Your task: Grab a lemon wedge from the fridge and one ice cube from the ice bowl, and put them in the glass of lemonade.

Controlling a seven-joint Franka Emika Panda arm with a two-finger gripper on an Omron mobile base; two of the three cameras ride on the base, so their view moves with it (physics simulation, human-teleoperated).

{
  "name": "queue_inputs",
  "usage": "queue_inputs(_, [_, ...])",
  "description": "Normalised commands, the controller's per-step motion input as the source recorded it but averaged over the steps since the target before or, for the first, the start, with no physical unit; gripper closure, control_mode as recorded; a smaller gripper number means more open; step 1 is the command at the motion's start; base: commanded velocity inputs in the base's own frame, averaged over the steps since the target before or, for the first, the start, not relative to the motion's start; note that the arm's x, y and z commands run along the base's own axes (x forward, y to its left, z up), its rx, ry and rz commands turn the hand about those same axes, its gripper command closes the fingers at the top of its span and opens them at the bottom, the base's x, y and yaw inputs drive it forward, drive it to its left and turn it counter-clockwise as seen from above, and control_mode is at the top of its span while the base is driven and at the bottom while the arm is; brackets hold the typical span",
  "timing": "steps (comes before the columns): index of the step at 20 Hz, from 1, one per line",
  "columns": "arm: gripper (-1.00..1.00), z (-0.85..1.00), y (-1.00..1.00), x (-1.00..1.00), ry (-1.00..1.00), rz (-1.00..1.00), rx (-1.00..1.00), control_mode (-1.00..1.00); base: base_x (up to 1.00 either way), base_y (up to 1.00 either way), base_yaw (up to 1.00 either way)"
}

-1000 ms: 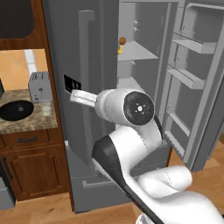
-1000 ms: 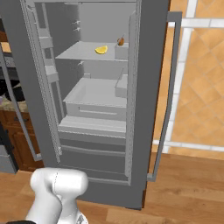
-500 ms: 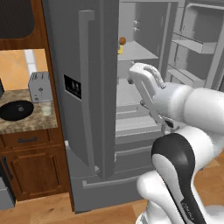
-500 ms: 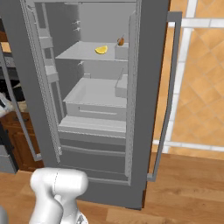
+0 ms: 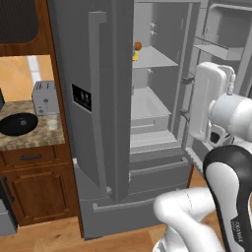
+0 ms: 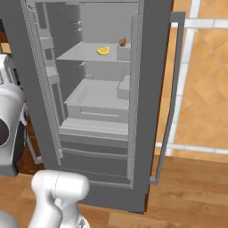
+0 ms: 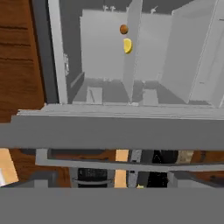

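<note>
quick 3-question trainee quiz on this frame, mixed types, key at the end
1. True or false: the lemon wedge lies on a shelf inside the open fridge.
2. What sits on the counter beside the ice bowl? A) a kettle B) the grey toaster C) a pan
3. Fill in: next to the wedge, toward the fridge's open right-hand door, sits a small round ______ ball.

Key: 1 true; 2 B; 3 orange
</note>
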Motion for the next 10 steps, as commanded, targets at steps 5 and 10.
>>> queue_inputs(5, [-1.0,-0.02,-0.11,0.0,0.45,-0.01,0.21,-1.0,0.0,0.0,0.0])
queue_inputs(10, [-1.0,-0.16,-0.07,0.12,0.23,0.0,0.01,-1.0,0.0,0.0,0.0])
